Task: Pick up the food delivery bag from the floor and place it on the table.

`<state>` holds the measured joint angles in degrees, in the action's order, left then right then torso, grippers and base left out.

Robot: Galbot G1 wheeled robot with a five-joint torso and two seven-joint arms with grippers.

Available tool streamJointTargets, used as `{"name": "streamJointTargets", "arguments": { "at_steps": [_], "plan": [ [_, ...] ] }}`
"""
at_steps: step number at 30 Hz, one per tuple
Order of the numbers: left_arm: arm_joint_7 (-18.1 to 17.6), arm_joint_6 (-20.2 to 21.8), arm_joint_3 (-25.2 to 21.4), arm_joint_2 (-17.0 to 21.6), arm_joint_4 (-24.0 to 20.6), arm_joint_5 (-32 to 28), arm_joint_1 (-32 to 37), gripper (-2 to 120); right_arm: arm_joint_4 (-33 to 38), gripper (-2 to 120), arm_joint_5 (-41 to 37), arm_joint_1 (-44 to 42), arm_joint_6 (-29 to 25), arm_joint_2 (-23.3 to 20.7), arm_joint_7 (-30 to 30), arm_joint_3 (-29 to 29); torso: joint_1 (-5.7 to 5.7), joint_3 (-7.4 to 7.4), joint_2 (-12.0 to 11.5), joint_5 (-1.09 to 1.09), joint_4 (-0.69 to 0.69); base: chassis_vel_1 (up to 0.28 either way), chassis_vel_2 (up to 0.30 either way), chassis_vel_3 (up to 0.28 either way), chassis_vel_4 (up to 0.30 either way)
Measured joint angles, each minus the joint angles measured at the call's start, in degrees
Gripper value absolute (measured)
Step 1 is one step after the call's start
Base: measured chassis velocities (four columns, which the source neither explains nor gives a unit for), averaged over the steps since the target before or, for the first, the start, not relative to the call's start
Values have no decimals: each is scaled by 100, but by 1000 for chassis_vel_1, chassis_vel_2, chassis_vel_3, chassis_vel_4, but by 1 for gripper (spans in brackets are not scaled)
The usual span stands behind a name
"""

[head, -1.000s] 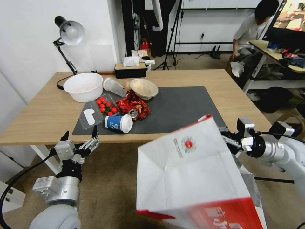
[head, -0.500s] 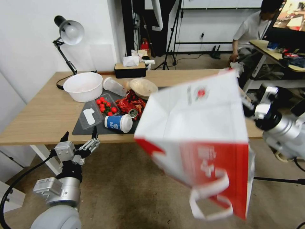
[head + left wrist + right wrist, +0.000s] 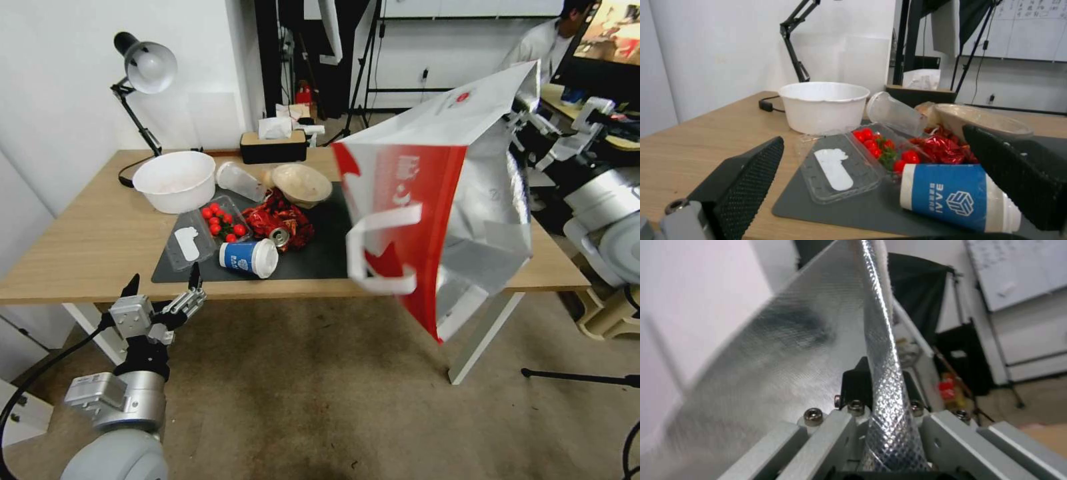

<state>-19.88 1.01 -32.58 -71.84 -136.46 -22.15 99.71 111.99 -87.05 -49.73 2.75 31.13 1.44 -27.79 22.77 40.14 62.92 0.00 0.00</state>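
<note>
Count: one food delivery bag (image 3: 433,193), two handles, two arms.
Bag: hanging tipped in the air over the right end of the surface (image 3: 87,240), clear of the floor (image 3: 300,400), mouth turned down and right.
Right end effector (image 3: 527,117): raised high, pinching the bag's foil-lined wall.
Left end effector (image 3: 163,293): waiting low before the surface, fingers spread wide.
Right wrist view: foil edge (image 3: 887,380) running between the closed fingers.
</note>
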Motion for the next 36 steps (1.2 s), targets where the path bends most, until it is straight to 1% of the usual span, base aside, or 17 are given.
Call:
{"name": "streamJointTargets", "arguments": {
  "at_steps": [4, 5, 7, 8, 12, 15, 27, 33, 36],
  "plan": [
    [-8, -10, -12, 12, 53, -4, -19, 100, -83, 0, -49, 97, 286, 68, 562, 53, -3, -2, -3, 1, -1, 0, 0, 0, 0],
    [-8, -10, -12, 12, 53, -4, -19, 100, -83, 0, -49, 97, 286, 68, 562, 53, -3, -2, -3, 1, -1, 0, 0, 0, 0],
    [-10, -11, 16, 6, 74, -2, -38, 100, -167, 0, 27, 220, 499, 102, 969, 119, -3, -3, -5, 0, 0, 0, 0, 0, 0],
    [-10, -11, 20, 4, 80, -2, -40, 100, -190, 0, 23, 259, 548, 105, 1077, 134, -3, -4, -6, 1, 0, 0, 0, 0, 0],
    [-11, -20, 21, 3, 92, 0, -38, 100, -242, 0, 12, 320, 650, 105, 1212, 153, -4, -5, -7, 0, 0, 0, 0, 0, 0],
    [-11, -32, 19, 5, 101, 2, -37, 100, -299, 0, -34, 421, 773, 107, 1517, 194, -5, -5, -9, 0, 0, 0, 0, 0, 0],
    [-22, -66, -4, 2, 130, -6, -41, 100, -507, 0, 2, 646, 840, 155, 1914, 377, -6, -7, -11, 0, 0, 0, 0, 0, 0],
    [-25, -78, -25, -7, 133, -6, -33, 100, -536, 0, 52, 688, 843, 179, 1944, 424, -6, -8, -13, 0, 0, 0, 0, 0, 0],
    [-26, -81, -27, -19, 133, -2, -30, 100, -563, 0, 73, 752, 862, 180, 2067, 470, -7, -8, -13, 0, 0, 0, 0, 0, 0]
  ]
}}
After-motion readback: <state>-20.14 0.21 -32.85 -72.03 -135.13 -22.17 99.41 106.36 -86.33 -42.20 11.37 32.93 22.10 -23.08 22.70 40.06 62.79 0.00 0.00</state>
